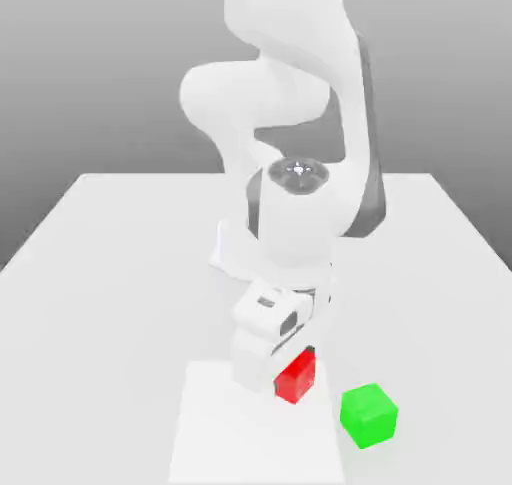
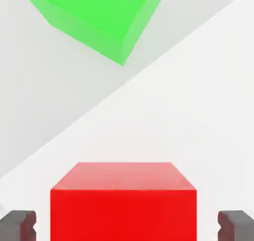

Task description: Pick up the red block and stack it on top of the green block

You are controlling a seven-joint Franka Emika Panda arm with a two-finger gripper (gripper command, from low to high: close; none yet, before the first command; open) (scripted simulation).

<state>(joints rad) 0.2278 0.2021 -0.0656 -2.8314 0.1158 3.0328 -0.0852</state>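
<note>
Exterior view, 12 at its top: red block (image 1: pixel 296 376) is over the white pad (image 1: pixel 250 433) on the table (image 1: pixel 120 323), right at the lower end of the hand (image 1: pixel 294 368). Green block (image 1: pixel 369 415) is on the table just off the pad, at about 4 o'clock from red, near but apart. Nothing is stacked. Whether red has any clearance under it, I can't tell from this angle, but I'd read it as resting on the pad.

Hand view: hand is open, fingers (image 2: pixel 16 225) either side of the red block, with a visible gap on both sides. So it straddles red — no grip. Green block sits apart from red, clear of the fingers, with a strip of the pad between the two blocks.

Progress: approach looks about done, hand lined up on red. Left to do — close on red, lift it, carry it toward 4 o'clock in the exterior view, lower it onto green, release, back off. My call: early part of the job, grasp step in hand. Green looks turned relative to red, so a wrist turn before placing may help seat it squarely
</note>
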